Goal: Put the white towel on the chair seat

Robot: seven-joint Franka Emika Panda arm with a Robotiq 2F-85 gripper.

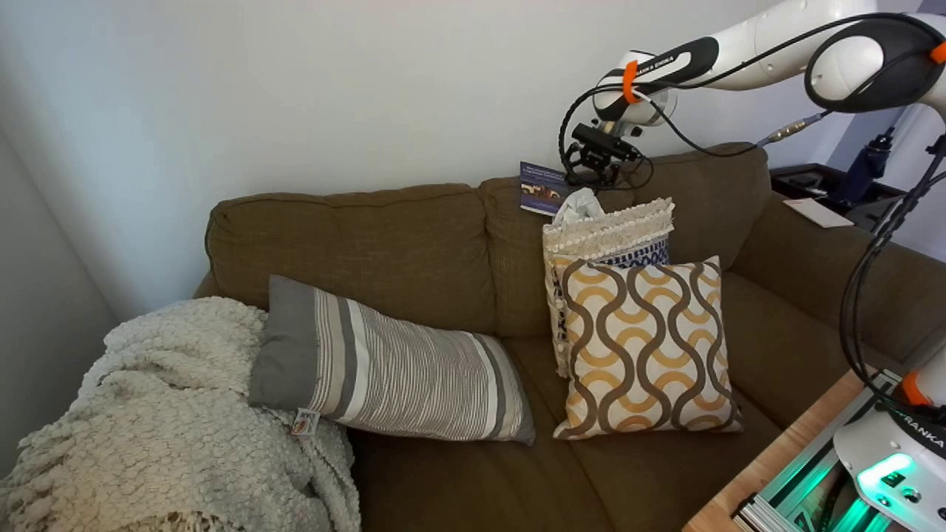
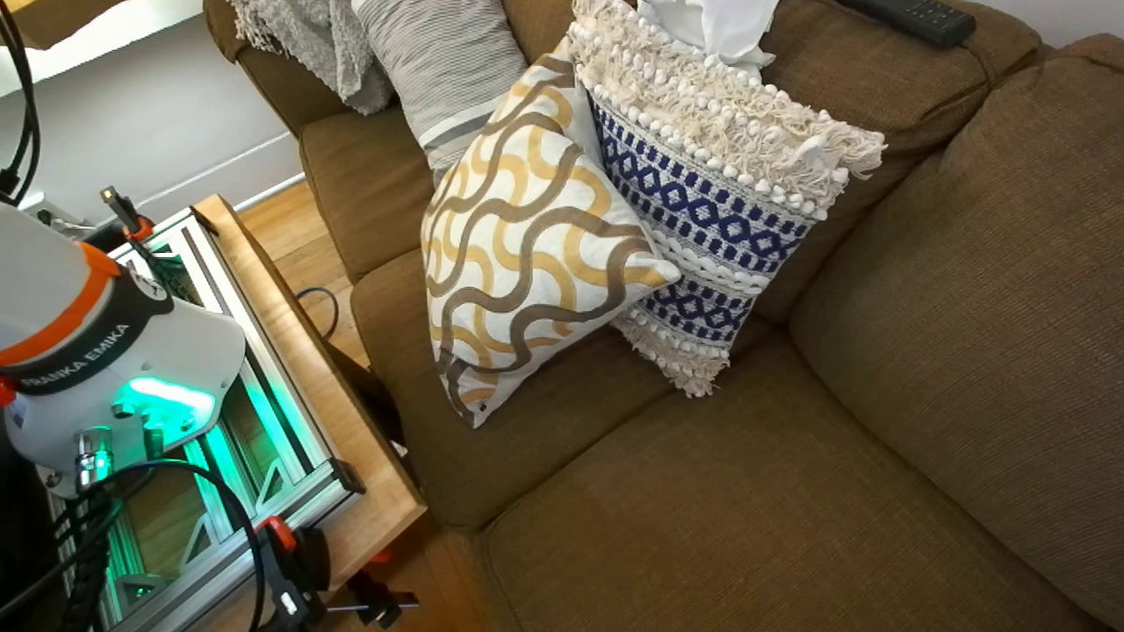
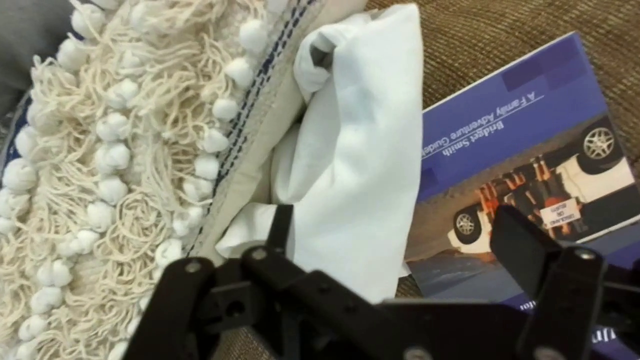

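A crumpled white towel [image 3: 360,165] lies on top of the couch back, against the rear of a fringed pillow. It also shows in both exterior views [image 1: 580,205] [image 2: 733,26]. The couch's brown seat [image 2: 790,509] is the seat in view; it also shows in an exterior view [image 1: 473,480]. My gripper [image 3: 395,215] is open and empty above the couch back. In the wrist view its left finger overlaps the towel and its right finger is over a book. I cannot tell whether the left finger touches the towel. The gripper also shows in an exterior view [image 1: 595,174].
The book [image 3: 475,115] lies beside the towel. The fringed pillow [image 2: 702,202] and a yellow-patterned pillow [image 1: 643,347] lean in front. A striped pillow [image 1: 414,377] and a knitted blanket [image 1: 170,436] lie further along. A remote [image 2: 922,19] rests on the couch back.
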